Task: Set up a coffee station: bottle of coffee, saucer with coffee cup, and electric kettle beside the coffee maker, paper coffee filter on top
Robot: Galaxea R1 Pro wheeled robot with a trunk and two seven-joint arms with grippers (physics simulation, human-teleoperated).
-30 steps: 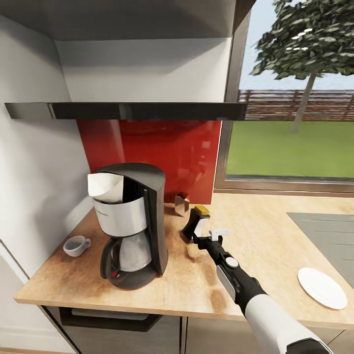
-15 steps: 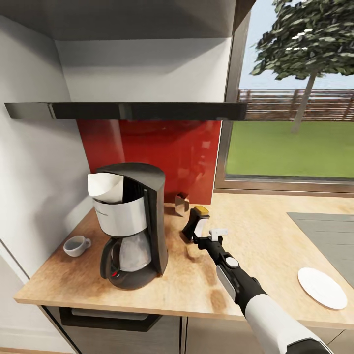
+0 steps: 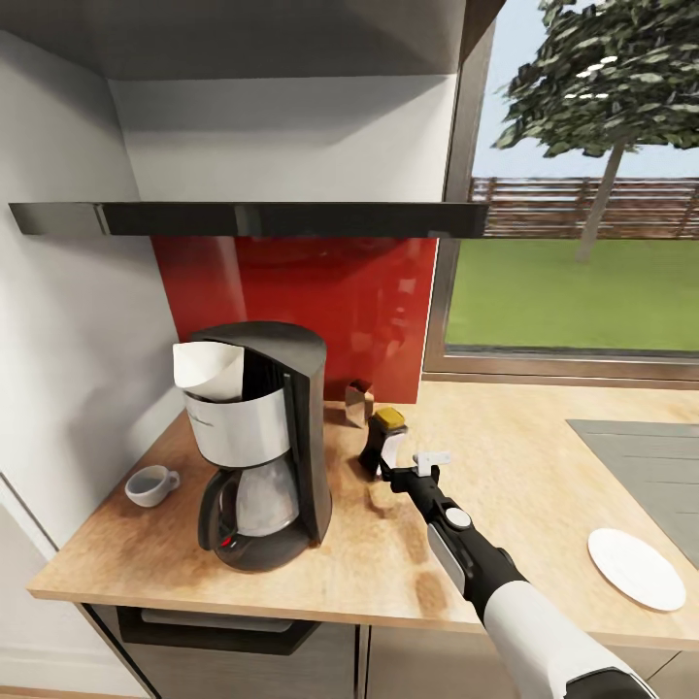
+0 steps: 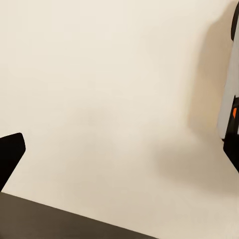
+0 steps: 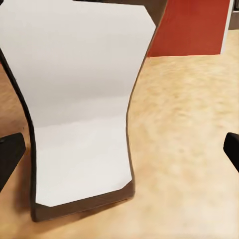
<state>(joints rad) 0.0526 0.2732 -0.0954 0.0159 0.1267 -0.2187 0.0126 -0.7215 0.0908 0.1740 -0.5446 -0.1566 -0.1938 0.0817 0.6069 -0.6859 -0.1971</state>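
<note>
Just ahead of the right claw [image 3: 396, 475], fingers spread wide and empty, stands the coffee bottle [image 3: 382, 442], upright.

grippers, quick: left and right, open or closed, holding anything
Left gripper: open, holding nothing; two dark fingertips show spread wide against a pale wall.
Right gripper: open, fingertips spread wide, holding nothing; the bottle of coffee stands just ahead on the countertop.
</note>
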